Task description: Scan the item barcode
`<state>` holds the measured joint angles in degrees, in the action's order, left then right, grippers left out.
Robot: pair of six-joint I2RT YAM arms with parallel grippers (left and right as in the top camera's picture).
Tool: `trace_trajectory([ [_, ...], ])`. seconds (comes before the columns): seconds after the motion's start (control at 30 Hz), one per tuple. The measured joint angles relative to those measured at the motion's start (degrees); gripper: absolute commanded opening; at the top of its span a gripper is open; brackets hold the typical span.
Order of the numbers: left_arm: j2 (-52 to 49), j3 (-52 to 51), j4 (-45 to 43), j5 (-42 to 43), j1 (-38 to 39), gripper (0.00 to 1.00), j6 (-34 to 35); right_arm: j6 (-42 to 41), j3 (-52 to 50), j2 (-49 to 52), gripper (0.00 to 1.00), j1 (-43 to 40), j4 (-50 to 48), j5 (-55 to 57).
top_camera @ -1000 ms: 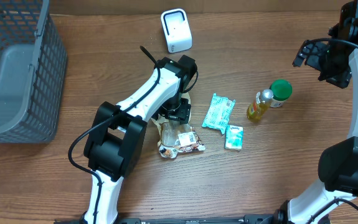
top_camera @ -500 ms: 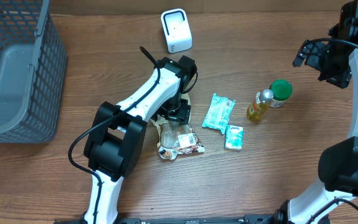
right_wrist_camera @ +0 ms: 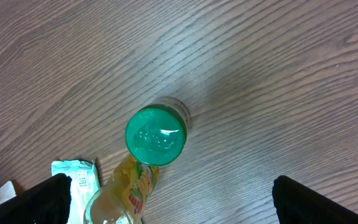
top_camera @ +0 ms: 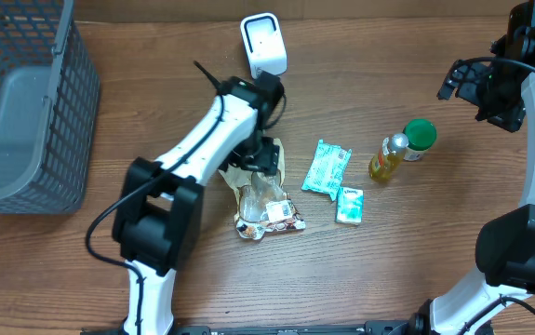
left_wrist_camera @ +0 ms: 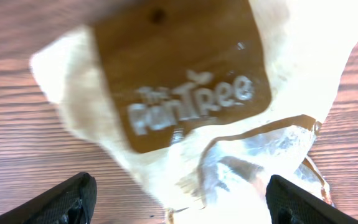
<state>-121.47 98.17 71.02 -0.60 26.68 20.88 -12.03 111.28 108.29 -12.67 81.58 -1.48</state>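
Basket (top_camera: 25, 102): sitting at the far left of the table, well apart from the action.
Left gripper (left_wrist_camera: 177, 208): hanging over the snack bag (top_camera: 265, 200), fingers (left_wrist_camera: 66, 199) spread wide on either side of it, pinching nothing as far as the wrist view is showing.
Snack bag: lying flat on the wood near the table's middle, brown label and clear window facing up.
Scanner (top_camera: 262, 45): standing at the back edge, beyond the bag.
Step in hand: backing away from the bag after letting it go; nothing is lifted now.
Next move: calling for the open fingers to move away to the left, leaving the bag on the table.
Green packets (top_camera: 327, 167): lying just right of the bag.
Bottle (top_camera: 390, 155): lying beside the green-capped jar (right_wrist_camera: 155, 137).
Right gripper (right_wrist_camera: 166, 214): hovering high over the jar, fingers splayed wide, holding nothing.
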Motion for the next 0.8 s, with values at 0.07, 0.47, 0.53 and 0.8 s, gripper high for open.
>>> trace_trajectory([
  [0.07,1.1,0.2,-0.3,0.0,-1.6,0.91,0.0,0.0,0.0,0.0,1.0,0.0,0.0,0.0],
  [0.47,2.1,0.7,-1.5,1.5,-10.2,1.0,0.2,0.0,0.0,0.0,1.0,0.0,0.0,0.0],
  [0.53,2.1,0.7,-1.6,1.5,-11.1,1.0,0.2,0.0,0.0,0.0,1.0,0.0,0.0,0.0],
  [0.8,2.1,0.7,-2.6,1.5,-13.8,0.99,-0.1,0.0,0.0,0.0,1.0,0.0,0.0,0.0],
])
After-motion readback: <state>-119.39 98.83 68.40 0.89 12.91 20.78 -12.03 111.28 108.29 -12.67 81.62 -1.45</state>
